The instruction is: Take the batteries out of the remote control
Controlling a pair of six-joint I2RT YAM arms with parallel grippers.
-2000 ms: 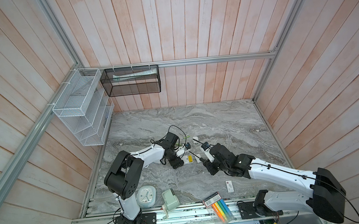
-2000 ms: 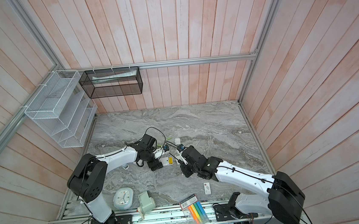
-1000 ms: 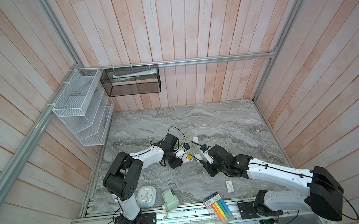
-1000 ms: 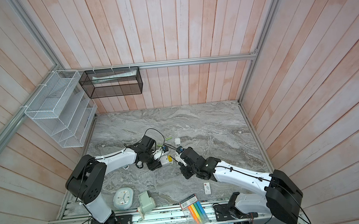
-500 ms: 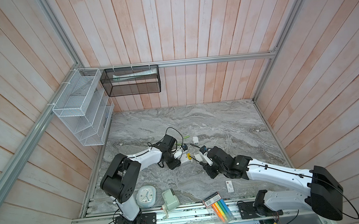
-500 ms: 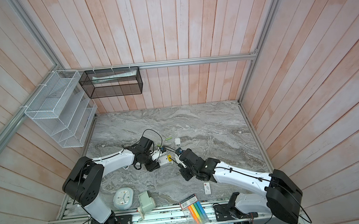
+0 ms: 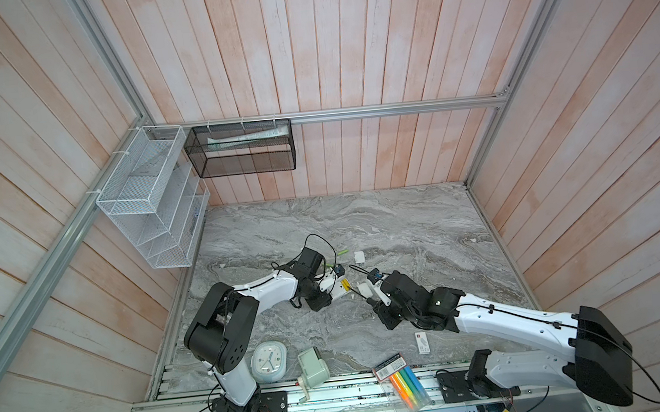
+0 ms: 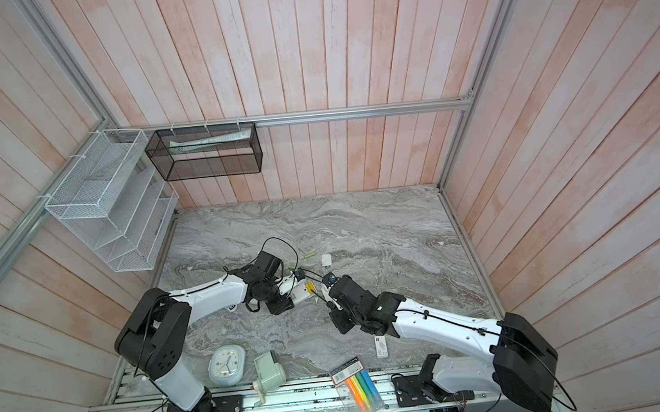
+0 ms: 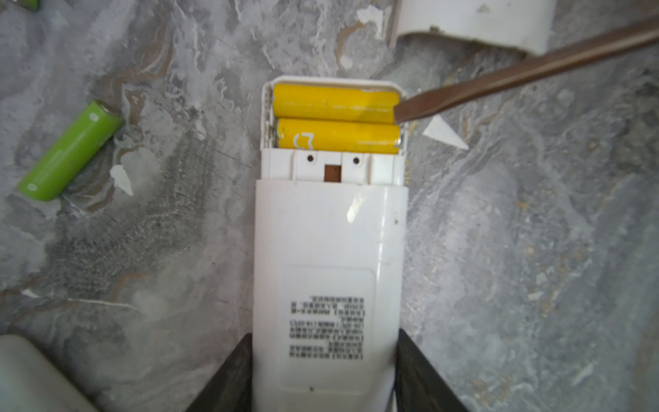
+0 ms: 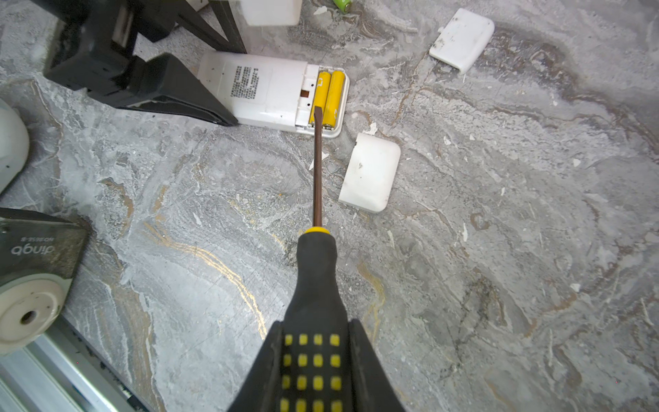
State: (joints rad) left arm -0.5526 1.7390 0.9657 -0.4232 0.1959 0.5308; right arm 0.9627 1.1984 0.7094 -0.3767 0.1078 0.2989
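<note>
Screwdriver [image 10: 317,167] shifted to 2 batteries [image 9: 335,105]; remote [image 9: 328,228] label [image 9: 326,326] illegible.

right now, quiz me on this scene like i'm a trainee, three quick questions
1. True or false: both yellow batteries sit inside the open compartment of the remote.
2. What is the right gripper clamped on? A) a highlighter pen B) a screwdriver C) a clock
3. What colour is the loose battery lying on the table beside the remote?

Key: 1 true; 2 B; 3 green
</note>
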